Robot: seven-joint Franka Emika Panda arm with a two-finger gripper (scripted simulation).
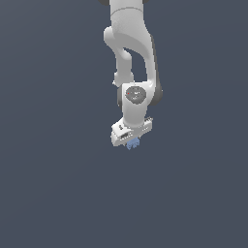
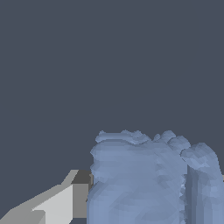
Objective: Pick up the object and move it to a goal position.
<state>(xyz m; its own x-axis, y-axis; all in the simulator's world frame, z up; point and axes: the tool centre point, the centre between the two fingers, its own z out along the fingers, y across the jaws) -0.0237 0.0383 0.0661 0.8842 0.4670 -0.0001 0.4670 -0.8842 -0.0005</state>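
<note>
The background was a uniform dark slate-grey field in both views, with no edge, corner or seam of a tabletop distinguishable, so positions could not be referred to tabletop edges. In the exterior view the white arm (image 1: pixel 130 53) descended from the top of the picture, slightly toward the exterior view's right of centre, and ended in a white gripper (image 1: pixel 131 141) whose body was tilted, its lower end turned toward the exterior view's left. The object (image 1: pixel 132 143), a tiny light-blue lumpy piece, protruded from directly beneath the gripper body, touching it and much smaller than it. No contact between the object and any surface was visible; whether it was clear of a surface could not be determined, as no shadow or floor line showed. In the wrist view the object (image 2: pixel 151 179) filled the near field as a pale blue, rough, jagged-topped mass. One of the fingers (image 2: pixel 54 204), light grey with a darker tip, lay just beside it and appeared to meet its flank. The opposite finger was hidden behind the object. The fingers were recorded as clenched on the object.
</note>
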